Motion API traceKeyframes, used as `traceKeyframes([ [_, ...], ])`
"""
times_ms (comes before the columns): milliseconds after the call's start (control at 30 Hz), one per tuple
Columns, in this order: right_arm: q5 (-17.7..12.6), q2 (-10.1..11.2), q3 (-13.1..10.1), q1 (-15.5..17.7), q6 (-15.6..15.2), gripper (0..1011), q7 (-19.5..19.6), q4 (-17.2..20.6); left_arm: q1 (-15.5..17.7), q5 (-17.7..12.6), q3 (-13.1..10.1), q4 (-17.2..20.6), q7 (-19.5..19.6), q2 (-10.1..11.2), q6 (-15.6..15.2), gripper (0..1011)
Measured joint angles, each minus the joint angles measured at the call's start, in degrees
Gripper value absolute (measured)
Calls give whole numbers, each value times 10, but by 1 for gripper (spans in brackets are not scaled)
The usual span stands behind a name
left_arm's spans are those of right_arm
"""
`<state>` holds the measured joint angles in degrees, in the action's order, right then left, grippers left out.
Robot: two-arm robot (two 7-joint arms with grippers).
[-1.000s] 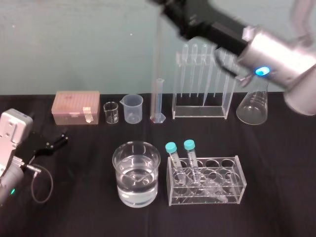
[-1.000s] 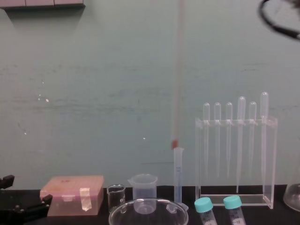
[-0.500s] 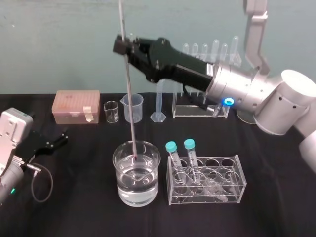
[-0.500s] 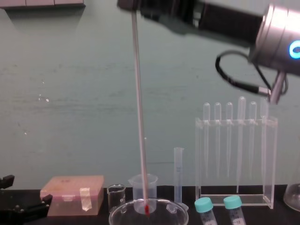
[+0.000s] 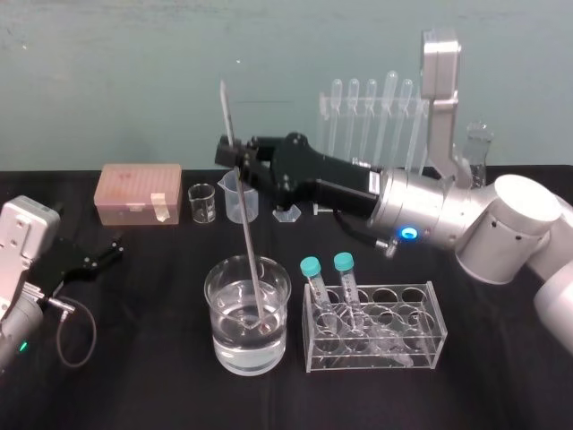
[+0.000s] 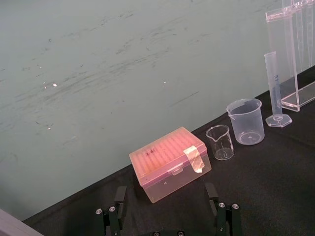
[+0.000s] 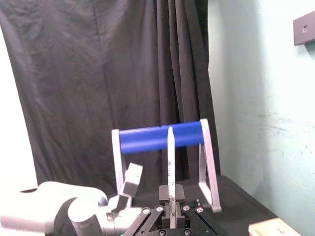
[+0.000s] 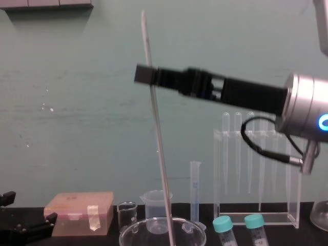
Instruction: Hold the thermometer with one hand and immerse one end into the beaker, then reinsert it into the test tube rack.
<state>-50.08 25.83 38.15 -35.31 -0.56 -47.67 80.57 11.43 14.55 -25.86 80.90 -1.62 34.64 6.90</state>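
Pinched in the right hand (image 5: 235, 163), the thermometer (image 5: 248, 237) has been sunk deeper into the beaker (image 5: 220, 345) — immersion is still under way, and the test tube rack (image 5: 372, 112) at 1 o'clock is to be reached next. The left hand (image 5: 100, 255) is parked at 9 o'clock, spread.

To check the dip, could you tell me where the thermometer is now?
Head view: the right gripper holds the thermometer tilted, lower end in the beaker mid-table.

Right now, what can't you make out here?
Scale on the thermometer: too fine, head view.
Base of the beaker, with the thermometer's tip: below the chest view's edge.
Foot of the test tube rack: behind the right arm, head view.
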Motion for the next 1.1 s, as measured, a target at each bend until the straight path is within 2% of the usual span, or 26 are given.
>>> traceKeyframes([
  [167, 19, 2, 6, 8, 12, 58, -5, -13, 0, 0, 0, 0, 0, 0, 0, 1008],
  [1100, 34, -13, 6, 15, 10, 58, -11, -33, 0, 0, 0, 0, 0, 0, 0, 1008],
])
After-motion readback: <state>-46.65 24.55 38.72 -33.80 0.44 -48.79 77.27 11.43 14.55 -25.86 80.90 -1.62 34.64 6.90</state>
